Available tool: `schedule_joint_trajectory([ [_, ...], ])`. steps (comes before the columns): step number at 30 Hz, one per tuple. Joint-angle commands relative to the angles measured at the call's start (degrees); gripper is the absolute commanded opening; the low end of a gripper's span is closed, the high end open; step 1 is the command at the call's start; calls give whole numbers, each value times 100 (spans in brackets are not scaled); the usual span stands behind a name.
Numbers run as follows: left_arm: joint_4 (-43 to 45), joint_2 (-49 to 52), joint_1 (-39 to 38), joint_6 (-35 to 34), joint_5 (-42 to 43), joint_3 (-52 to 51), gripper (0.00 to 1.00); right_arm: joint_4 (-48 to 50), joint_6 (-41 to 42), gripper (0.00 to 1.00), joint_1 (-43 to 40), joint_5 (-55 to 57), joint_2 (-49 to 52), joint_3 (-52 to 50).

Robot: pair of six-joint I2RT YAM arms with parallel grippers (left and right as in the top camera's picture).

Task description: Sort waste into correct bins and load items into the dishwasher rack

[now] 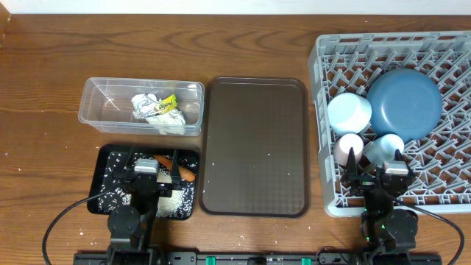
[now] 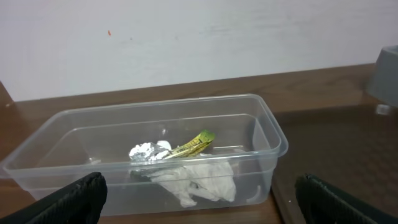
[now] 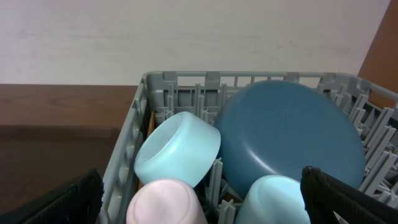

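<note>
Starting at the far left and finding the clear tub (image 1: 90,110) holding the crumpled foil (image 1: 142,103), the green-yellow wrapper (image 1: 166,102) and the white tissue wad (image 1: 174,124). Looking just nearer and seeing the black tray (image 1: 103,193) carrying the carrot piece (image 1: 165,160) and a heap of rice grains (image 1: 171,206). Spotting the left claw (image 1: 151,163) hanging over that tray, well above the carrot, spreading its fingers wide, gripping nothing, and facing the tub just beyond.

Moving to the middle and passing the brown serving tray (image 1: 254,88), showing only a few tiny white specks (image 1: 213,163), maybe rice.

Reaching the right side and meeting the big grey rack (image 1: 321,81). Seeing the blue plate (image 1: 405,103), the light-blue bowl (image 1: 349,112), the pink cup (image 1: 348,146) and the small blue cup (image 1: 384,147) all sitting inside it. Finding the right claw (image 1: 374,165) hanging over the near edge of the rack, just near of the two cups, spreading wide too and gripping nothing. Not making out the chopsticks for sure; glimpsing only a brown strip by the rack's left wall in the right wrist view, possibly them.

Judging the job as almost over, with waste in both bins and dishes in the rack. Guessing at little left besides those stray specks.
</note>
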Motion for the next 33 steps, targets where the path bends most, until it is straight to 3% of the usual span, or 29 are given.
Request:
schedule_joint_trajectory([
  [1, -216, -55, -20, -229, 31, -83, 99, -24, -61, 99, -24, -20, -26, -7],
  [3, -216, -55, -61, -302, -52, -83, 99, -24, -61, 99, -24, -20, -26, -7],
  [7, -243, -55, -74, -1084, -529, -83, 99, -24, -61, 99, -24, -20, -26, -7],
  [33, -262, -48, -68, -1102, -516, -83, 99, -24, -61, 99, -24, -20, -26, -7],
])
